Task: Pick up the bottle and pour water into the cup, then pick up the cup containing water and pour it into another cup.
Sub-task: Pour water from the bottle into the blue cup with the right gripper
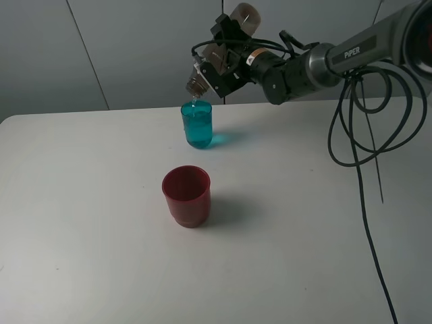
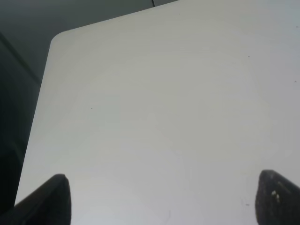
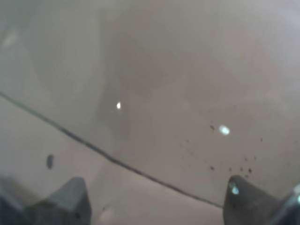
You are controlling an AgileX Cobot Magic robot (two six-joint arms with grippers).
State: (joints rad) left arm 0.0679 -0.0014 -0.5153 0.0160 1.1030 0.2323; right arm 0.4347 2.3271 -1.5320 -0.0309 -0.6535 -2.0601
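Note:
My right gripper (image 1: 226, 54) is shut on the smoky grey-brown bottle (image 1: 244, 16), holding it high at the back of the table and tipped steeply, neck down to the left. A thin stream of water falls from the neck into the teal cup (image 1: 196, 125), which stands upright and nearly full right beneath it. Nearer the front stands the red cup (image 1: 186, 196), upright and apart from both. In the right wrist view the bottle (image 3: 154, 93) fills the picture between the gripper's fingertips (image 3: 70, 201). My left gripper (image 2: 164, 201) is open over bare table, showing only in its own wrist view.
Black cables (image 1: 358, 135) hang from the right arm down over the right side of the white table (image 1: 81, 223). The table's rounded corner (image 2: 56, 40) and a dark drop beyond it show in the left wrist view.

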